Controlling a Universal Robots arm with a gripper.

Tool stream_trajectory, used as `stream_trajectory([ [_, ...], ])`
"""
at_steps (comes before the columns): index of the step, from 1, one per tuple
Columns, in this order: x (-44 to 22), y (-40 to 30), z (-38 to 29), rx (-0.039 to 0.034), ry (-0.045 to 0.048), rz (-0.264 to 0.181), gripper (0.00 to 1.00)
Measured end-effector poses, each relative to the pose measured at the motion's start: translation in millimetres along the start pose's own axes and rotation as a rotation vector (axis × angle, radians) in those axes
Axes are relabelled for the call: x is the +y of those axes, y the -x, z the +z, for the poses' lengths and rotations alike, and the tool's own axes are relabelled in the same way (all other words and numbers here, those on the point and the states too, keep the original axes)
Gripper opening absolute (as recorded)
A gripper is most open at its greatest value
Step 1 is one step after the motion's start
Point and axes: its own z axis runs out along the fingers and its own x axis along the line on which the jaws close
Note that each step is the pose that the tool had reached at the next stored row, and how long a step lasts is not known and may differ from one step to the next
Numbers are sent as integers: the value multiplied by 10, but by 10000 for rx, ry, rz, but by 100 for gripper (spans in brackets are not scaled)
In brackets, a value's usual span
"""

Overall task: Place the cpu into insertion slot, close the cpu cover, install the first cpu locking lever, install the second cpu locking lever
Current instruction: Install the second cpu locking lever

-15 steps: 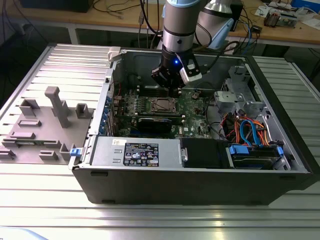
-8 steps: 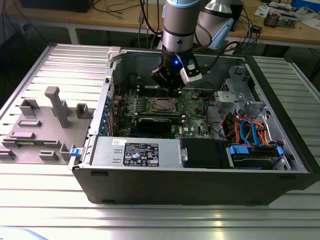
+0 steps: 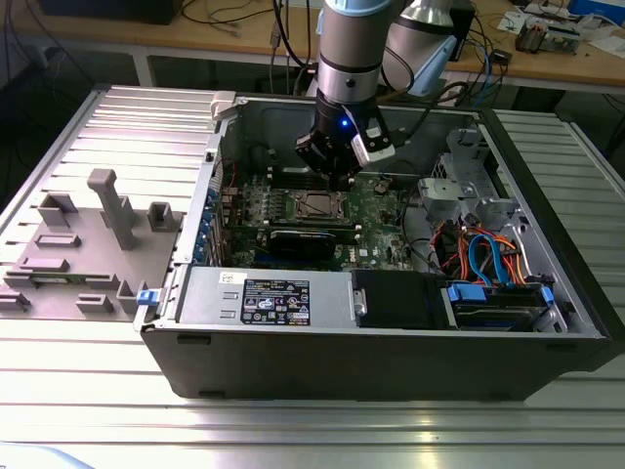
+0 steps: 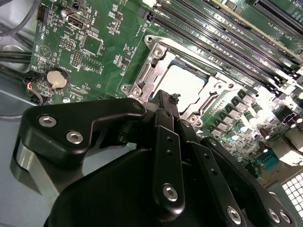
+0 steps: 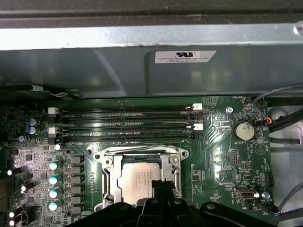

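Both wrist views show the cpu (image 5: 138, 181) (image 4: 186, 84) seated in the insertion slot (image 5: 108, 177), the cpu cover (image 4: 147, 75) down around it. Just above hangs the gripper (image 4: 166, 101), fingers pinched together, arm pointing straight down inside the computer case (image 3: 391, 342).

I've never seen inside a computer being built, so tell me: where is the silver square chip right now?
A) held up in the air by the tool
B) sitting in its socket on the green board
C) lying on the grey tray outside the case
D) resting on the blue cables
B: in both wrist views the cpu lies flat in the insertion slot, framed by the cpu cover, with the tool just above it.
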Motion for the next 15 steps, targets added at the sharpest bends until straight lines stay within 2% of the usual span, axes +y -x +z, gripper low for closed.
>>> stream_trajectory([
  [9, 1, 0, -25, 0, 0, 0, 11],
  [15, -50, 2, -25, 0, -2, -1, 11],
])
